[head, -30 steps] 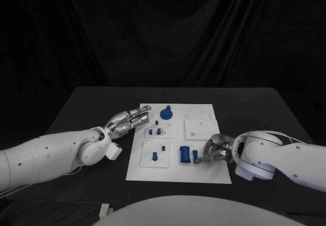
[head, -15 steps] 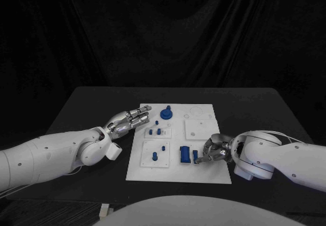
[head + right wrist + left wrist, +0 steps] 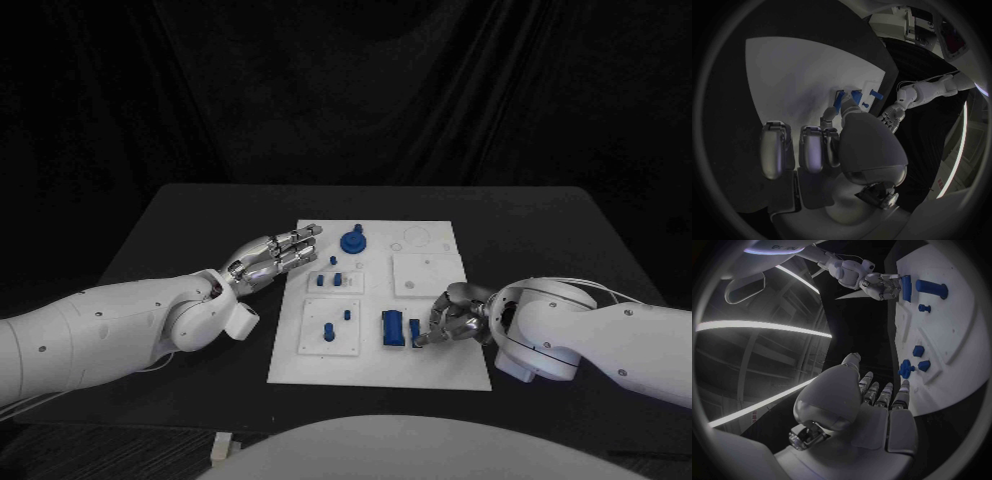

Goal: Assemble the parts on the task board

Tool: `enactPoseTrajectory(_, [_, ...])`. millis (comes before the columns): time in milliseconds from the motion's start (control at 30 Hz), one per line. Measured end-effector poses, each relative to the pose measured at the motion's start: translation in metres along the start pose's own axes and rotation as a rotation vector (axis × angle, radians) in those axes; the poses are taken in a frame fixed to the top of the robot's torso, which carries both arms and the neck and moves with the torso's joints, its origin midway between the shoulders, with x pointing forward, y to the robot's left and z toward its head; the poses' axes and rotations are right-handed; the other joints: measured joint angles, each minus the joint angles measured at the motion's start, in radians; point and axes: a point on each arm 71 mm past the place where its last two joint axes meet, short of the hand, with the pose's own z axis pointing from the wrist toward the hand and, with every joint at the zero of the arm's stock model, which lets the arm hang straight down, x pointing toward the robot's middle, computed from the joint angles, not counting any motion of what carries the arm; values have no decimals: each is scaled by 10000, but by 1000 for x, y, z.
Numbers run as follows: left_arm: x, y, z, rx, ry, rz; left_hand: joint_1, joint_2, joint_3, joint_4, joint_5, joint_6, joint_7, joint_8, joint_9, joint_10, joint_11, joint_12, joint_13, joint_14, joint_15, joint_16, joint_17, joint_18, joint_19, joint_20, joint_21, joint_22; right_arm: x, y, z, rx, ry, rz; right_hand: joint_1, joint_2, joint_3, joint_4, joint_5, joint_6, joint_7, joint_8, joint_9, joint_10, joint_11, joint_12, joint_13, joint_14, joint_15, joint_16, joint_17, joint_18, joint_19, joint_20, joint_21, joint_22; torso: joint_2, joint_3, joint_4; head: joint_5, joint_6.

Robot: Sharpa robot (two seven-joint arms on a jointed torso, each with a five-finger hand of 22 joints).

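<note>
Overhead, right hand pinching blue part, left hand open beside task board

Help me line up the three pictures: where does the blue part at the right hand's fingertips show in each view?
Head view: the blue part stands on the task board's near right area, at the right hand.
Left wrist view: far across the board, blue part beside that hand.
Right wrist view: just past the fingertips.
Shared landmark: the white task board.

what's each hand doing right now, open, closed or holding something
Left hand: open, fingers out at the task board's left edge, holding nothing.
Right hand: pinches a small blue part on the board's near right.
</note>
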Motion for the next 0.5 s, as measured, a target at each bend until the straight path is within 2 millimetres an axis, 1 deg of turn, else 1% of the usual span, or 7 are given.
enactPoseTrajectory(167, [0,0,0,-2,0,-1,0,0,0,0,0,0,0,0,-1,0,0,0,0,0,0,0,1,0,0,0,0,0,0,0,0,-10,-10,11,25,25,0,0,-1,0,0,0,-1,0,0,0,0,0,0,0,0,1,0,0,0,0,0,0,-1,-1,0])
enactPoseTrajectory(200, [0,0,0,-2,0,-1,0,0,0,0,0,0,0,0,-1,0,0,0,0,0,0,0,1,0,0,0,0,0,0,0,0,-11,-11,12,28,27,0,0,-1,0,0,0,2,0,0,0,-1,-25,-25,0,0,0,0,0,0,0,0,0,-1,-6,0])
enactPoseTrajectory(233, [0,0,0,-2,-1,-1,0,0,0,0,0,0,0,0,-1,0,0,0,0,0,0,0,2,0,0,0,0,0,0,0,0,-14,-10,11,58,58,-17,-18,0,0,0,0,12,0,0,0,-1,-36,-35,0,0,1,0,0,0,0,0,0,-1,-6,0])
enactPoseTrajectory(267, [0,0,0,-3,-1,-1,0,0,0,0,0,0,0,0,-1,0,0,0,0,0,0,0,2,0,0,0,0,0,0,0,1,-7,-12,13,170,173,-15,-38,9,0,0,0,17,0,1,0,0,-35,-35,0,0,0,0,0,0,0,0,0,-1,-7,0])
enactPoseTrajectory(300, [0,0,0,-3,-2,-1,0,0,0,0,0,0,0,0,-1,0,0,0,0,0,0,0,2,0,0,0,0,0,0,0,1,7,-18,16,207,209,-15,-38,10,0,0,0,17,0,1,0,0,-36,-35,0,0,0,0,0,0,0,0,0,-1,-7,0])
enactPoseTrajectory(333, [0,0,0,-4,-2,-1,0,0,7,-7,0,0,0,0,-1,0,0,0,0,0,0,0,3,1,0,0,0,-1,0,0,1,12,-22,16,257,161,-20,-103,9,0,0,0,27,-1,1,0,1,-16,-55,0,0,1,0,0,0,-1,0,0,-1,1,0])
enactPoseTrajectory(500, [0,0,0,-5,-2,-3,0,0,28,-29,0,0,0,0,-2,0,0,0,0,0,0,0,4,0,0,0,0,-1,0,0,1,15,-35,14,327,93,-74,-174,9,0,0,0,45,-1,1,0,0,1,-72,0,0,0,37,-37,65,-1,0,0,0,12,0])
